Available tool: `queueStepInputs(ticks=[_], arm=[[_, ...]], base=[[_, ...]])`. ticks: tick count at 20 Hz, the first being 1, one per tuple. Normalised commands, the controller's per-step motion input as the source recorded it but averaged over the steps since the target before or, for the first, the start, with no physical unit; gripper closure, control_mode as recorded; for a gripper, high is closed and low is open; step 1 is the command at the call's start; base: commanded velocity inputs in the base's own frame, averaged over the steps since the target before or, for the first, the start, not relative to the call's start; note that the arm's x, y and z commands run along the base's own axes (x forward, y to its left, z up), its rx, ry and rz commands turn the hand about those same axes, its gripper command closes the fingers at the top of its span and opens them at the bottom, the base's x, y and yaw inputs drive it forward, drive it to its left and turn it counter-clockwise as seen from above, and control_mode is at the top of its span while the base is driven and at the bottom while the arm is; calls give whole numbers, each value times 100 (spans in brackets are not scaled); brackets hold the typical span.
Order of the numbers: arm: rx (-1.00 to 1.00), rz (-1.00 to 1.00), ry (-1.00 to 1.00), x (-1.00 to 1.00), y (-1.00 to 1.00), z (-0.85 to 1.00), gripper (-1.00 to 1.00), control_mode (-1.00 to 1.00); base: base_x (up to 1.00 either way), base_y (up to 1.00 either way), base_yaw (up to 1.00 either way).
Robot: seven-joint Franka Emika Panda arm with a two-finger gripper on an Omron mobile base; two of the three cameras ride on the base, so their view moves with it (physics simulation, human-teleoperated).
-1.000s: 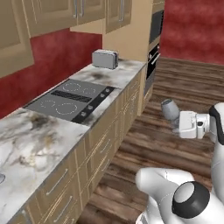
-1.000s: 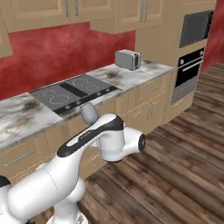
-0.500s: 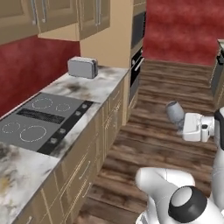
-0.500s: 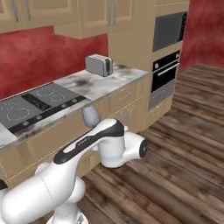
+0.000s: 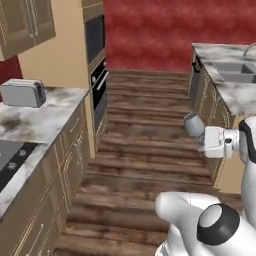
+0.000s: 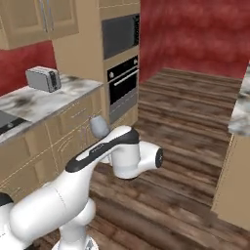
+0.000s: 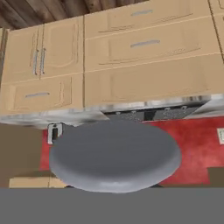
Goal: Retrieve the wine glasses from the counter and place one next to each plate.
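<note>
Between the two runs of cabinets, over wooden floor (image 5: 145, 150): base turned away from the cooking surface.

Change: the whole view has swung since a second ago. The hob, then centre of frame, now sits at the far left edge; the toaster (image 5: 22, 93) has slid from the back of the scene to the left side; the ovens (image 6: 122, 58) and the red end wall have come forward, and the island with sink (image 5: 235, 70) has entered on the right. This is camera travel, not a shift of the things.

Glass (image 5: 194, 125): carried at the end of the arm, jaws clamped on it; its round grey end fills the lower hand view (image 7: 114, 155), with cabinet drawers beyond.

Task reading: one glass is off the surface and in transit; no plate is visible yet, so placing appears still ahead.

Edges and room: the floor aisle lies open ahead towards the red wall. Island edge (image 5: 225, 97) stands near the glass on the right; surface edge (image 5: 60, 135) borders the left.
</note>
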Motion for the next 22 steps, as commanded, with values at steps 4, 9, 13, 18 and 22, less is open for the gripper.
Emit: queueStepInputs(ticks=[4,9,13,18,22], arm=[[0,0,0,0,0,0,100,100],[0,0,0,0,0,0,100,100],[0,0,0,0,0,0,100,100],[0,0,0,0,0,0,100,100],[0,0,0,0,0,0,100,100]], base=[[0,-43,-87],[0,-34,-88],[24,-68,-59],[61,-100,9],[78,-100,10]])
